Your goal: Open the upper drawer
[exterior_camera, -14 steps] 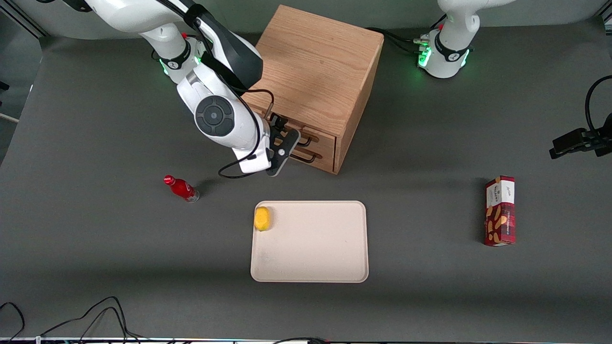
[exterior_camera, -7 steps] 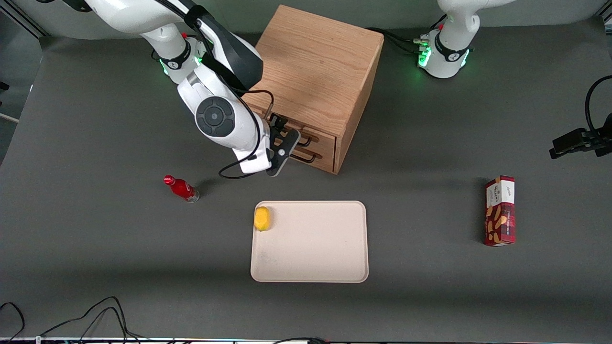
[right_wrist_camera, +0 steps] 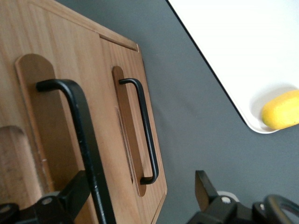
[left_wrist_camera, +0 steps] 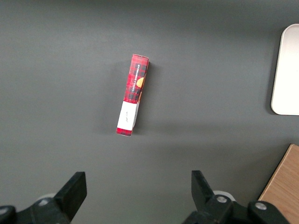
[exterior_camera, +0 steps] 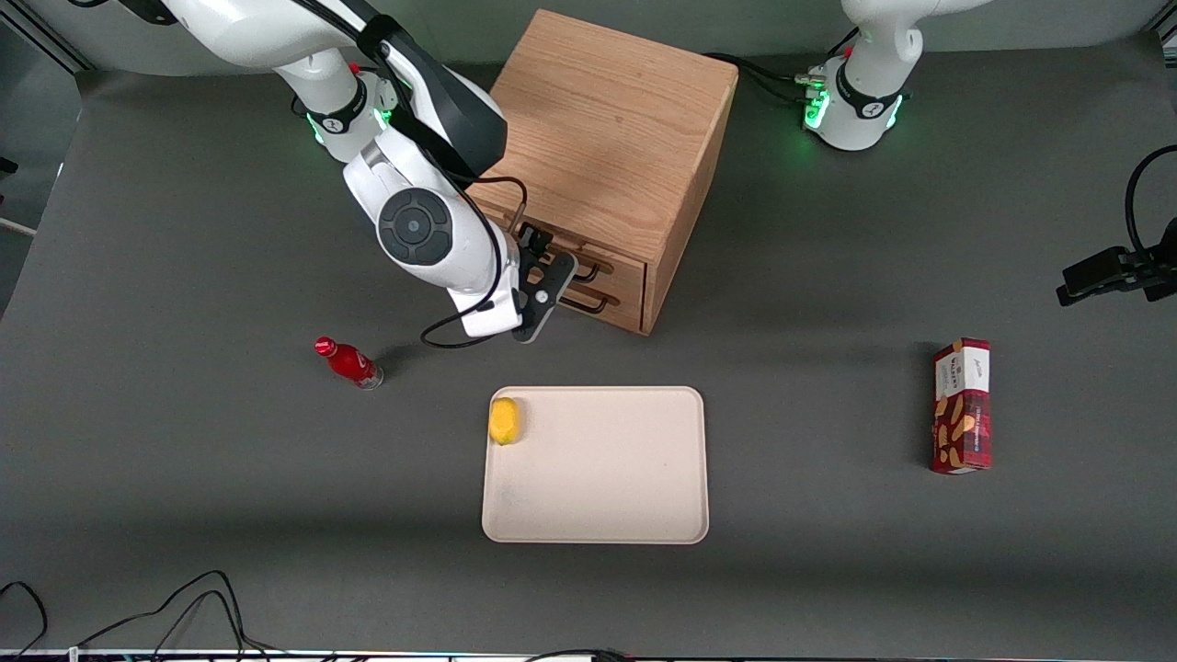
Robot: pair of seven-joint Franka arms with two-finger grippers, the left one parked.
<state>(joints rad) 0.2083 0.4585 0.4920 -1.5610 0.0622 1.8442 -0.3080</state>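
on the dark table (exterior_camera: 184, 515), nearest the front camera, a cream tray (exterior_camera: 607, 496) holds a yellow fruit (exterior_camera: 504, 420) in the tray corner closest to the working arm; a small red bottle (exterior_camera: 348, 362) lies toward the working arm's end, a red snack box (exterior_camera: 962, 405) toward the parked arm's end.

farther from the camera than the tray, the right arm's gripper (exterior_camera: 544, 280) hangs close against the front of the wooden cabinet (exterior_camera: 614, 138), its fingers spread apart and clamped on nothing. the wrist view shows the two dark fingertips (right_wrist_camera: 74, 196) well separated, with the nearer black handle (right_wrist_camera: 84, 149) running down close by the left one and the farther one showing between them.

the upper drawer (exterior_camera: 614, 260), the topmost of the two on the cabinet's front, sits flush and closed, only a short part of its front clear of the arm in the front view. the handle's long axis runs along the drawer front, level with the table, and runs crosswise to the gap between the fingers rather than lining up with it. the lower handle (right_wrist_camera: 145, 135) lies just beside it, its end showing between the fingers.

judged from this, the handle by the left finger is the upper one, the grasp is not yet lined up or made, and the pull would go straight out from the cabinet front toward the tray.
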